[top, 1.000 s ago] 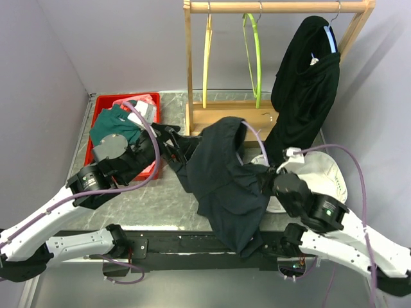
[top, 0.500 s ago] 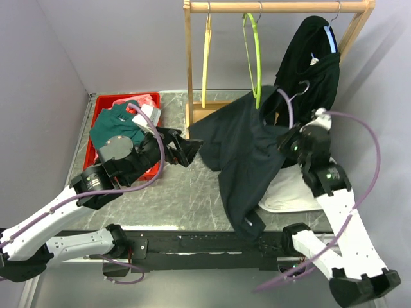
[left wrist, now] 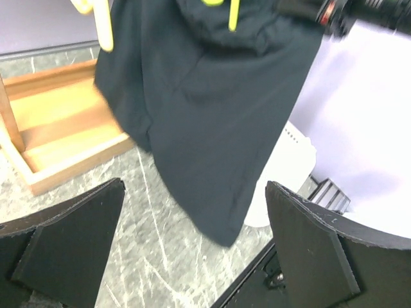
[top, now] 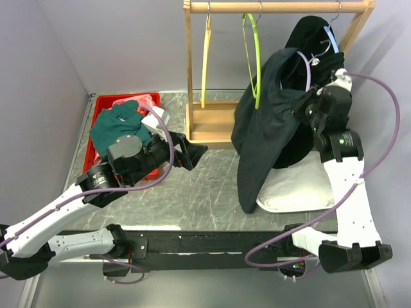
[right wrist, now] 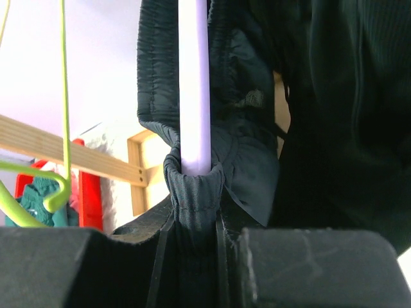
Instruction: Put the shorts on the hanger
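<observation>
The dark navy shorts [top: 266, 131] hang draped over the pale lilac hanger [top: 307, 67], held up near the right end of the wooden rail [top: 276, 7]. My right gripper [top: 307, 106] is shut on the hanger's bar and the shorts' waistband together; the right wrist view shows the lilac bar [right wrist: 194, 83] rising from the pinched fabric [right wrist: 192, 192]. My left gripper [top: 192, 154] is open and empty, high over the table, left of the hanging shorts [left wrist: 205, 109].
A yellow hanger [top: 205, 58] and a lime-green hanger [top: 255, 58] hang on the rail. A longer black garment [top: 321, 45] hangs at the far right. A red bin [top: 103, 119] with a teal garment [top: 115, 125] stands back left. A white cloth [top: 295, 189] lies under the shorts.
My right arm has lifted the hanger and shorts up and right, from over the table to the rail's right end. The shorts have slipped free of my left gripper, which drew back slightly.
</observation>
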You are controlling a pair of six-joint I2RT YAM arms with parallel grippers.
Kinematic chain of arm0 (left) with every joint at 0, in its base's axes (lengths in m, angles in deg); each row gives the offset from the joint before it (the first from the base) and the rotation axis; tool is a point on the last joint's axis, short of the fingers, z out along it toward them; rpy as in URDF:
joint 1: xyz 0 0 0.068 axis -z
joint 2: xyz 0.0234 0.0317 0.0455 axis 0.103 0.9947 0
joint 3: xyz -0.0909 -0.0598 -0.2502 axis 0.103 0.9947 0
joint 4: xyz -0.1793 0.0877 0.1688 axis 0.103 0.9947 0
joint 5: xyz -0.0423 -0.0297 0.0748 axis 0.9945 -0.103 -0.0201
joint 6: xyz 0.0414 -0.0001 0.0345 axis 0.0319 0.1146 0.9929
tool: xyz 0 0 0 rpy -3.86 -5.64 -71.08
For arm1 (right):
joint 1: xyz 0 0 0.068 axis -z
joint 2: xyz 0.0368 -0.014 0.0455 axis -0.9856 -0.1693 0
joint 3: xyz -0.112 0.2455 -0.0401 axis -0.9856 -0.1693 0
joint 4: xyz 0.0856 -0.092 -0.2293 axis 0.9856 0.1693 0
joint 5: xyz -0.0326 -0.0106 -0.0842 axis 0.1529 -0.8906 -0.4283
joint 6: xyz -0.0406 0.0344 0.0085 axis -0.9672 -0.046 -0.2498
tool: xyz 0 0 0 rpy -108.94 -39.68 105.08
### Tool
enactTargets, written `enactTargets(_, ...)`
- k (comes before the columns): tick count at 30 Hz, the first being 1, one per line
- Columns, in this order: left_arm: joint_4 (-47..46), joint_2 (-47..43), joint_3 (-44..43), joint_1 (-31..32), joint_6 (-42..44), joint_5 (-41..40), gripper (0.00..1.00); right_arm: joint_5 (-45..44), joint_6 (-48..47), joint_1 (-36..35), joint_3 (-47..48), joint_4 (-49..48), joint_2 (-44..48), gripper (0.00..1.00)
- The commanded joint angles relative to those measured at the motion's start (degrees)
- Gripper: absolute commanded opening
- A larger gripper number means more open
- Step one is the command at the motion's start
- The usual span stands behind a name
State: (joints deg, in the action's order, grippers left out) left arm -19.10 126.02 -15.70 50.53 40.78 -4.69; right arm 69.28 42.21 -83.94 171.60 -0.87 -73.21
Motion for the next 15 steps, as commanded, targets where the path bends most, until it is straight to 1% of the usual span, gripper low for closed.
enactTargets(1,2.2,-0.2,-4.1,0.2,1.4,1.4,0.97,-0.7,-4.5,0.7,8.7,-4.2,-2.2,0.00)
enactTargets(9,5.4,0.6,-6.5,0.2,3.2,0.8,0.97,-0.9,-9.4,0.8,18.0,-3.1,-6.7,0.00)
enactTargets(15,7.0,1.5,-6.8,0.2,4.3,0.3,0.97,-1.3,-13.7,0.8,21.7,-2.5,-8.9,0.00)
